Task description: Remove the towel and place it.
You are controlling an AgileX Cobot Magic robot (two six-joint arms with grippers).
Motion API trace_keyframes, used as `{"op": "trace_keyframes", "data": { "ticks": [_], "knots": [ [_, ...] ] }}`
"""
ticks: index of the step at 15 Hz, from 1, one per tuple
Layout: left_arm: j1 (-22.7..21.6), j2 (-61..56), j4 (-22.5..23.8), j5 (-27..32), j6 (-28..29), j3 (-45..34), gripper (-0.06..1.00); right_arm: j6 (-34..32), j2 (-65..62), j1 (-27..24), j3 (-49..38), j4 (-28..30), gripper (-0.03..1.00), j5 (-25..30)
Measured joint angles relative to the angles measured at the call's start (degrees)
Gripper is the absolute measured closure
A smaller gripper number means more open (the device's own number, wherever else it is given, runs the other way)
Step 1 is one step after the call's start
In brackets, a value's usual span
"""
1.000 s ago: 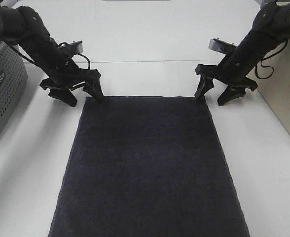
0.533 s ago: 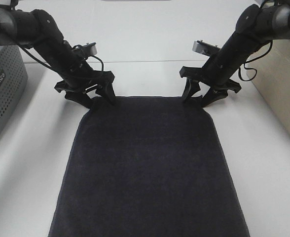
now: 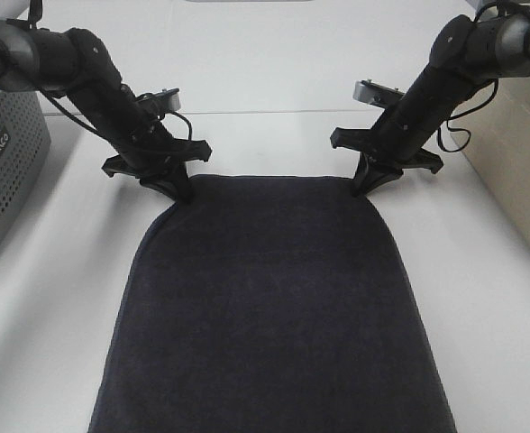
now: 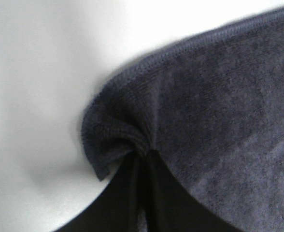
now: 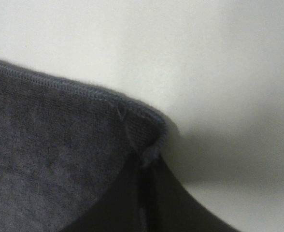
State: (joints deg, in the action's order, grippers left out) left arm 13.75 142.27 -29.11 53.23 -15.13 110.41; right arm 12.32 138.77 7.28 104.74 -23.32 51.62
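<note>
We see the towel (image 3: 274, 307) spread flat on the white bench (image 3: 274, 81). It lies in the middle, and its long sides run toward the near edge, where the cloth leaves the picture. The two far corners of the towel are pulled a little inward, so the far hem looks rounded at both ends.

The left gripper (image 3: 179, 191) stands at the far left corner of the towel. Its jaws are pressed together on the cloth, and in the left wrist view the corner is bunched into small folds between them. The right gripper (image 3: 364, 187) stands at the far right corner, and its jaws are also clamped on the hem there.

A grey perforated basket (image 3: 4, 171) stands at the left edge of the bench, and a beige box (image 3: 517, 162) at the right edge, both well apart from the towel.
</note>
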Motion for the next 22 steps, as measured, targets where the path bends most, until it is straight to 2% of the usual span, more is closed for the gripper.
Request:
{"op": "trace_keyframes", "data": {
  "ticks": [4, 7, 9, 11, 15, 22],
  "knots": [
    [0.17, 0.06, 0.34, -0.40, -1.60, 0.00, 0.94, 0.00, 0.00, 0.00, 0.00, 0.17, 0.95, -0.23],
    [0.17, 0.34, 1.03, -0.52, -2.98, 1.60, 0.94, 0.06, -0.17, 0.00, -0.06, 0.63, 0.95, -3.09],
    [0.17, 0.97, 2.58, -0.97, -2.98, 6.59, 0.94, 0.57, -1.38, 0.00, 0.69, 1.26, 0.95, -7.51],
    [0.17, 0.97, 3.04, -1.83, -2.98, 10.43, 0.94, 1.20, -1.49, 0.00, 4.76, 1.26, 0.95, -8.88],
    [0.17, 0.97, 5.21, -7.85, -2.98, 15.41, 0.94, 2.01, -1.49, 0.00, 11.92, 1.26, 0.95, -12.55],
    [0.17, 0.97, 6.82, -17.13, -6.19, 18.28, 0.94, 2.12, -1.49, 0.00, 12.61, 1.26, 0.95, -20.91]
  ]
}}
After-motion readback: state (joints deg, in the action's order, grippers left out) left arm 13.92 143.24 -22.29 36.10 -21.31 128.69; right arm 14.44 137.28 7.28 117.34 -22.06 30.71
